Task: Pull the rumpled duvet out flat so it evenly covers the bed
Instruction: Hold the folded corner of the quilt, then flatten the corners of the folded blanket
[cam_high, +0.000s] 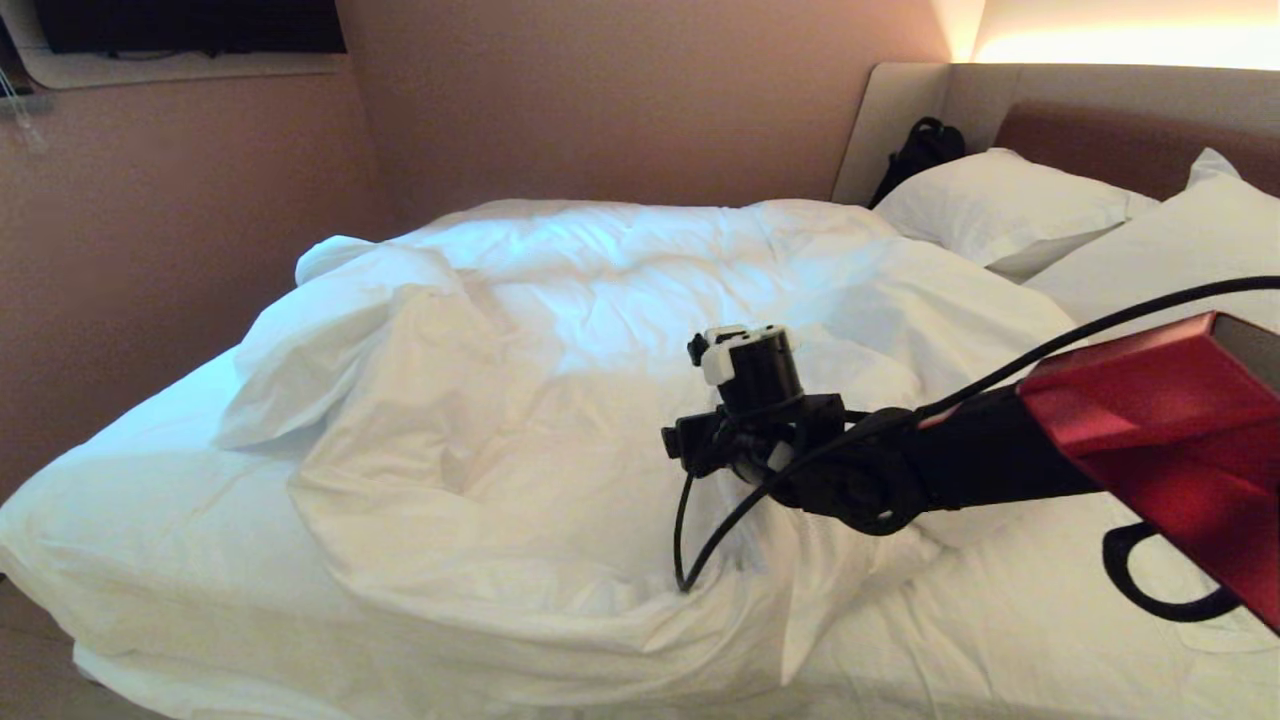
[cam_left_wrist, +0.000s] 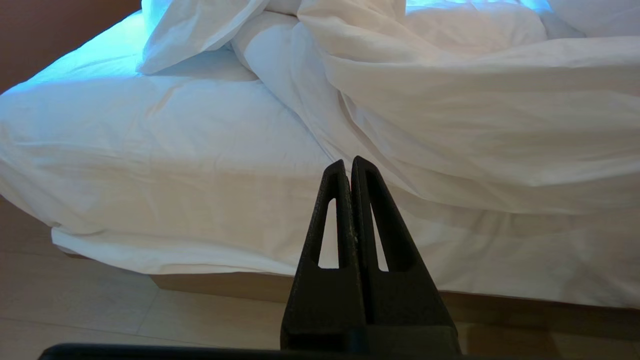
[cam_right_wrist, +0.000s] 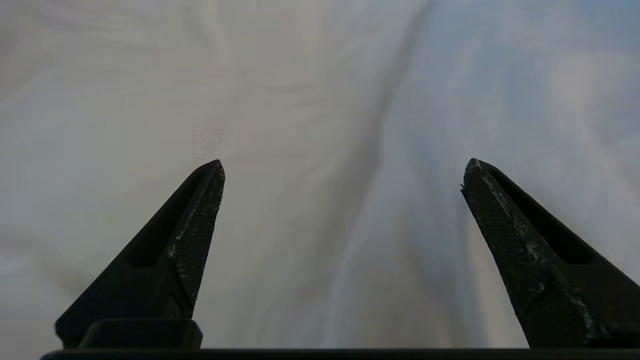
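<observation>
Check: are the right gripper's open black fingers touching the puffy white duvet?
Cannot tell. In the right wrist view the right gripper is open, with the puffy white duvet filling the frame, no contact or gap visible. In the head view the wrist hides the fingertips.

dim, warm room light; a bright strip glows above the headboard (cam_high: 1100, 100) at the far right; cool bluish light washes the duvet (cam_high: 560, 330) on its far left side; the right wrist view is soft and blurred, fabric folds smeared.
</observation>
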